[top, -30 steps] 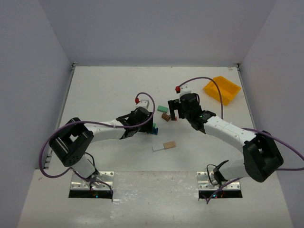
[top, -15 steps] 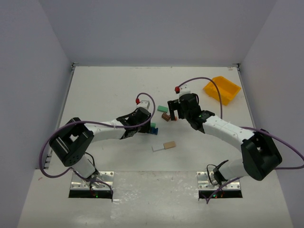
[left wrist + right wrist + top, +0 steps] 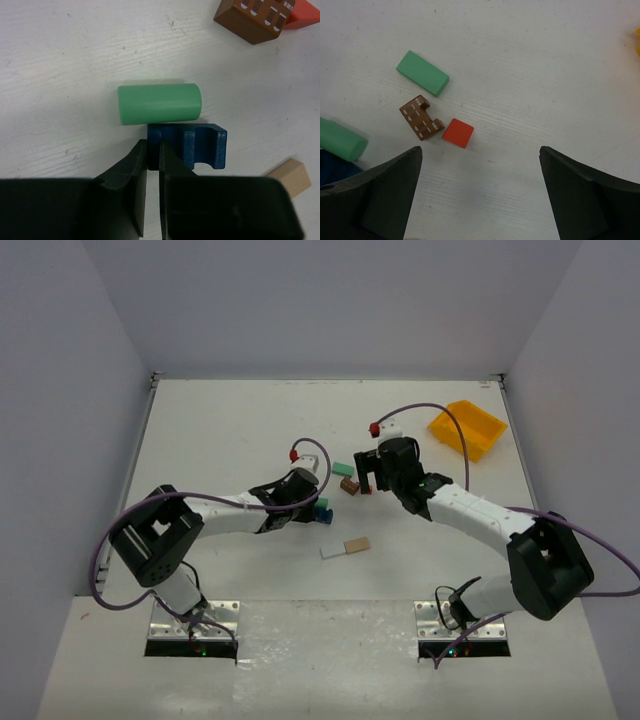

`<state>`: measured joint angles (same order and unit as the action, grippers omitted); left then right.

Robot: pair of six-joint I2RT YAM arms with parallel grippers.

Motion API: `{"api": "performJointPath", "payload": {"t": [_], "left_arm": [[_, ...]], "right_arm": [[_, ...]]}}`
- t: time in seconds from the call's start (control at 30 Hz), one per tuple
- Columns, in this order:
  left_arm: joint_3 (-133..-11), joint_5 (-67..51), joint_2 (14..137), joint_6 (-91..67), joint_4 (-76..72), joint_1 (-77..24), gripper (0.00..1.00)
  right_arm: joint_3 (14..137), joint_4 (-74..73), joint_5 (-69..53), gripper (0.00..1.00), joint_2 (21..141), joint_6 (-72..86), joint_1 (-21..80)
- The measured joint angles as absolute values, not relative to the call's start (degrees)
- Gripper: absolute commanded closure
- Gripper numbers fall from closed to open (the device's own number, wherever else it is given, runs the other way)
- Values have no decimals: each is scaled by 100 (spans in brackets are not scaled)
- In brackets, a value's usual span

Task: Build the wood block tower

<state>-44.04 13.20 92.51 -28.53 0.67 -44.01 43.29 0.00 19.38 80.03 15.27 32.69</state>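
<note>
My left gripper is shut on the left end of a notched blue block, with only a thin slit between its fingers. A green cylinder lies on its side, touching the blue block's far edge. From above, the left gripper sits mid-table at the blue block. My right gripper hangs wide open above bare table, holding nothing. Just beyond its left finger are a red cube, a brown arch block and a flat green block. A pale plank lies nearer the bases.
A yellow bin stands at the back right, behind the right arm. White walls close the table at the back and along both sides. Purple cables loop over both arms.
The left gripper's jaws have closed from partly open onto the blue block's end. The right arm has barely moved and stays wide open.
</note>
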Motion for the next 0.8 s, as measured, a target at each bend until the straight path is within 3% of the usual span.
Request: {"api": "performJointPath", "payload": {"t": [0.3, 0.6, 0.8], "left_arm": [[-4380, 1078, 9197, -2845, 52, -4452, 100], [-4186, 883, 8200, -2873, -37, -4456, 100], [-4129, 690, 7961, -2894, -109, -4456, 100]], "right_arm": [[4137, 24, 1903, 1, 7913, 1561, 3233], [3790, 279, 1696, 1, 7354, 1565, 3198], [3230, 1004, 947, 1, 6979, 1265, 3189]]}}
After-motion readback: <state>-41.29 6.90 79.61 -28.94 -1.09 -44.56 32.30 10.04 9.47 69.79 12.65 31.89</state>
